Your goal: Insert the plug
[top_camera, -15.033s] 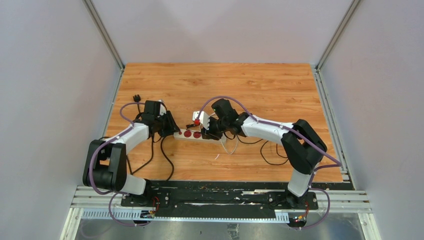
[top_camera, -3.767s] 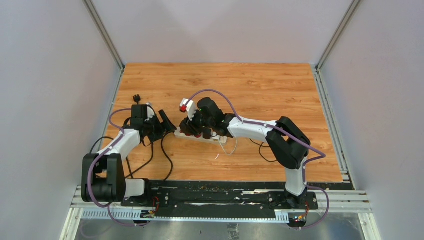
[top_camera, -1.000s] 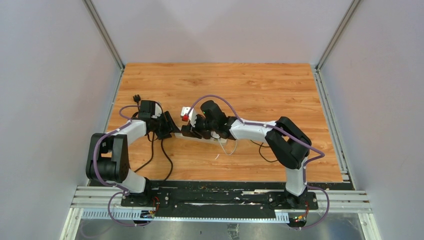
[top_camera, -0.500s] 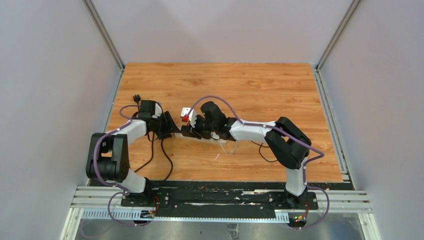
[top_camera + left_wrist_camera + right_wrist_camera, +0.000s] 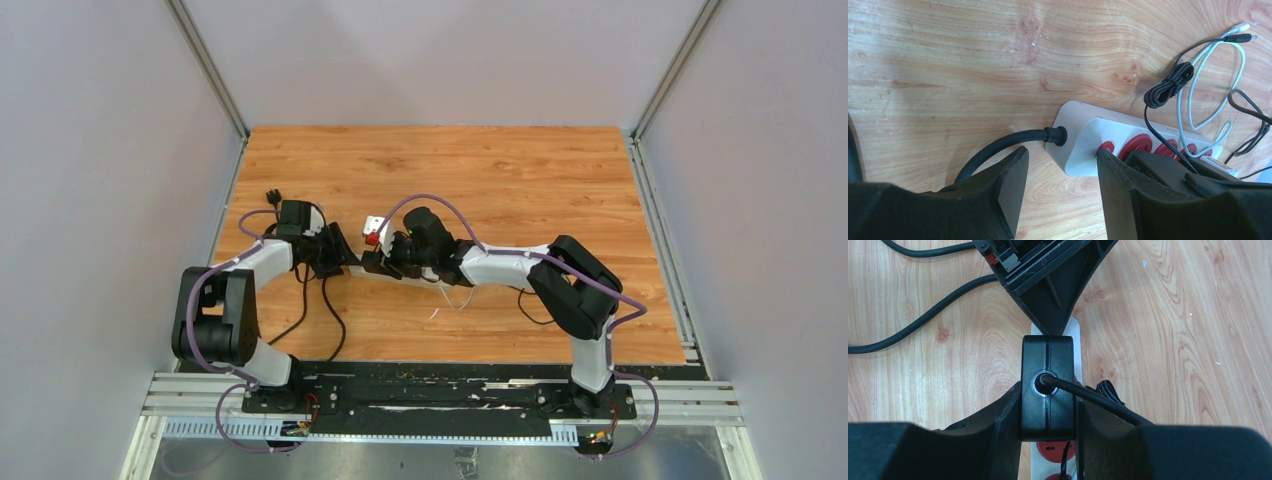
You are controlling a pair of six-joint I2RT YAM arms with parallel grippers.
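A white power strip [image 5: 425,277] with red sockets [image 5: 1141,145] lies at the middle left of the wooden table. My right gripper [image 5: 1048,390] is shut on a black plug block [image 5: 1047,382], which I hold upright over the strip near its cord end. The block hides its prongs and the socket under it. The block also shows in the left wrist view [image 5: 1160,170]. My left gripper [image 5: 1060,172] is open, and its fingers [image 5: 1004,187] straddle the cord end of the strip [image 5: 1080,142]. In the top view the left gripper [image 5: 335,252] faces the right gripper [image 5: 385,263].
The strip's thick black cord [image 5: 998,146] curves toward the near left. A bundled thin black cable [image 5: 1170,86] and a looped white cable [image 5: 1210,82] lie beyond the strip. A small black plug [image 5: 272,196] lies at the far left.
Since 3.8 s ago my left gripper has moved right to the strip's end. My right gripper has come down with the plug block onto the strip. In the last second it barely moved.
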